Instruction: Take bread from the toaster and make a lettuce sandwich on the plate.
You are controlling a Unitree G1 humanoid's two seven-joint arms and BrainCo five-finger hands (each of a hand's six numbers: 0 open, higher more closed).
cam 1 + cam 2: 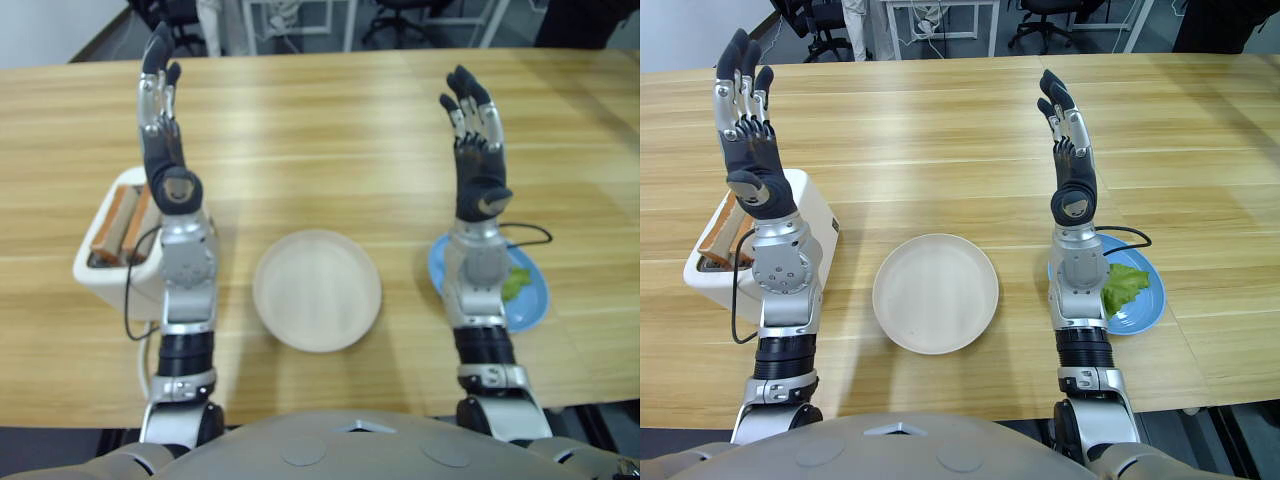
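My left hand point(165, 150) is up, fingers spread wide, w/ nothing in it, above the toaster point(100, 275) at 9 o'clock of the plate point(316, 290). Bread point(115, 222) sits in the slots: prob. light, stiff, crumbly, so pinch the top edge. Right hand point(478, 150) also wide, empty; lettuce point(1124, 283) at 3 o'clock, limp, tears easily.

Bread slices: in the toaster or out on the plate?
In the toaster. Brown slices stand in its top slots, and the round plate beside it holds nothing.
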